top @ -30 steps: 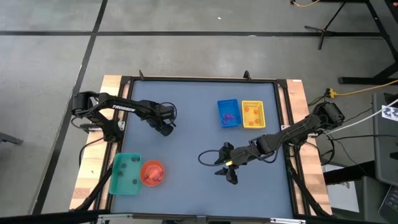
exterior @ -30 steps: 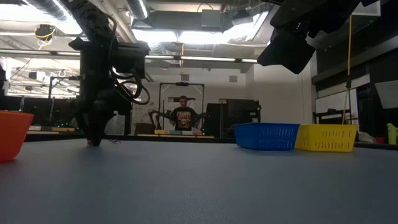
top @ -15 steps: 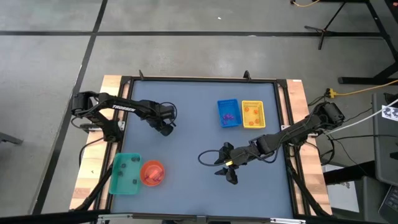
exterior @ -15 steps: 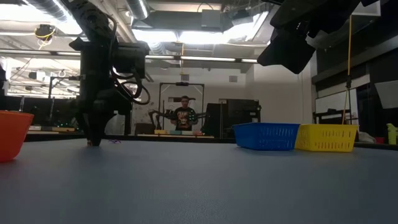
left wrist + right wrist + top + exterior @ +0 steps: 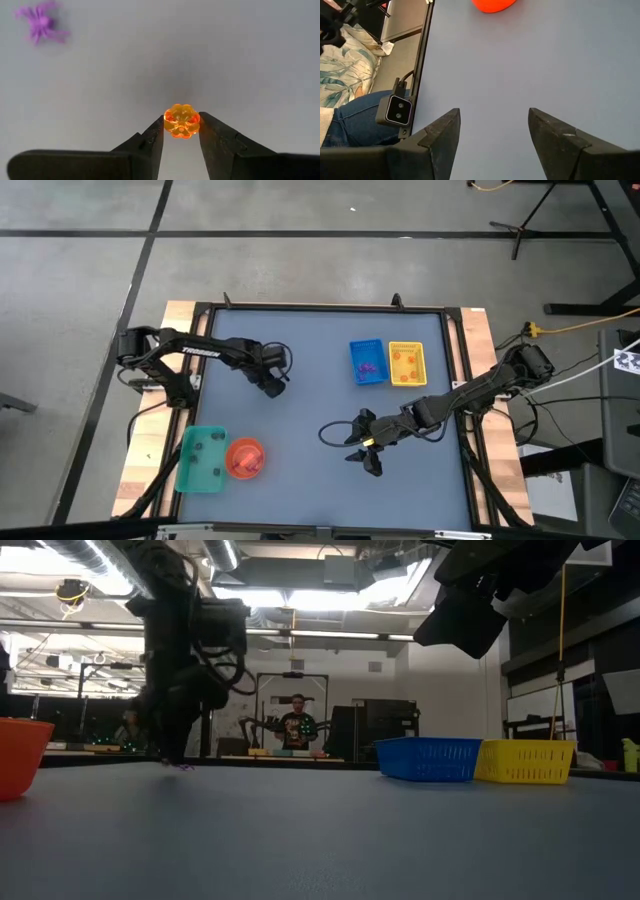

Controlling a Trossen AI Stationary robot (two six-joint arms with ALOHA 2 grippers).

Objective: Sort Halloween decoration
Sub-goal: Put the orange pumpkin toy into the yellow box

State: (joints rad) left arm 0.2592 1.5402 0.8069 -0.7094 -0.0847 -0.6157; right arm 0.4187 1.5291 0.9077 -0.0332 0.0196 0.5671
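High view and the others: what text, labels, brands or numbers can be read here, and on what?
"TROSSEN": white lettering on the left arm, high view; small but legible.
Black-and-white square marker at the right edge of the high view: a pattern, no readable text.
Person's dark shirt, low view: print too small to read.
Wrist views: no text.

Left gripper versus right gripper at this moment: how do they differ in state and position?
The left gripper is shut on a small orange pumpkin piece; the right gripper is open with nothing between its fingers. The left gripper is over the table's left-centre, with a purple spider piece lying on the table ahead of it; the right gripper hangs over bare table toward the near edge. Both have two dark fingers.
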